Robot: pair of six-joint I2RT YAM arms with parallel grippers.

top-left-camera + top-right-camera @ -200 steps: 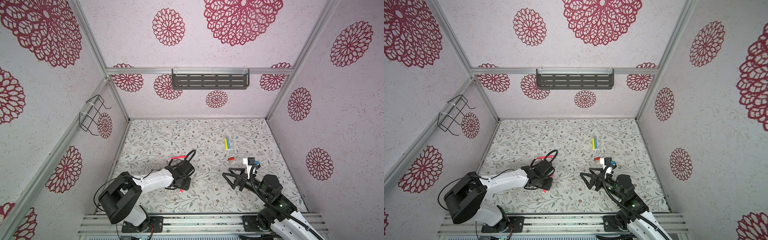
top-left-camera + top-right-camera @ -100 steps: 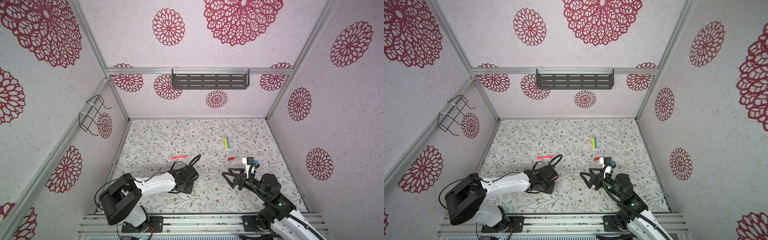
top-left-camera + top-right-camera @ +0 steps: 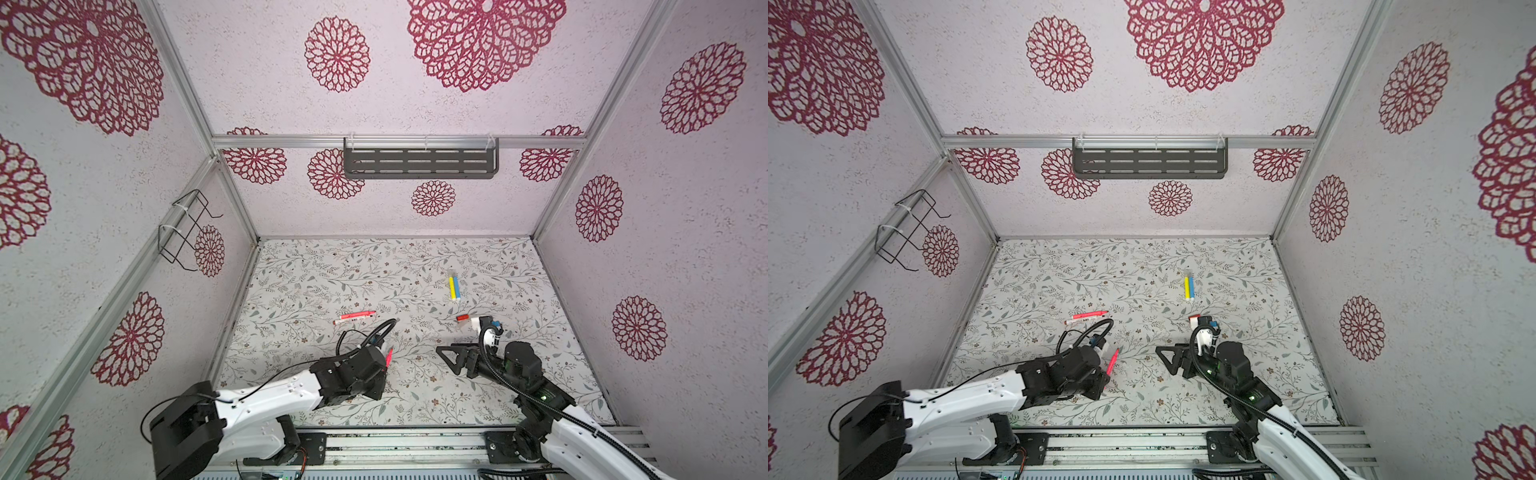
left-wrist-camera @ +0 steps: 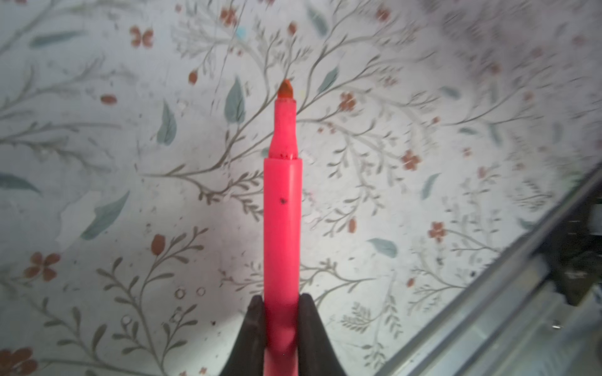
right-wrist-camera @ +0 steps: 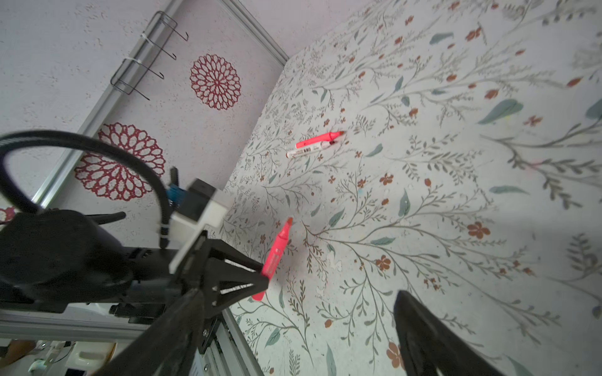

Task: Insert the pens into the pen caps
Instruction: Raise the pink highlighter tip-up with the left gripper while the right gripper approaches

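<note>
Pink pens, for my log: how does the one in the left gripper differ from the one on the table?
The held pen is clamped in the left gripper, lifted; the lying pen rests free. The held pen points toward the back wall; the lying pen lies crosswise. Both pink, uncapped.

Left gripper [image 4: 282, 304] is clamped on a pink pen [image 4: 282, 211] (arm stretched low and forward); right gripper [image 3: 448, 358] hangs with jaws spread wide, holding nothing.
</note>
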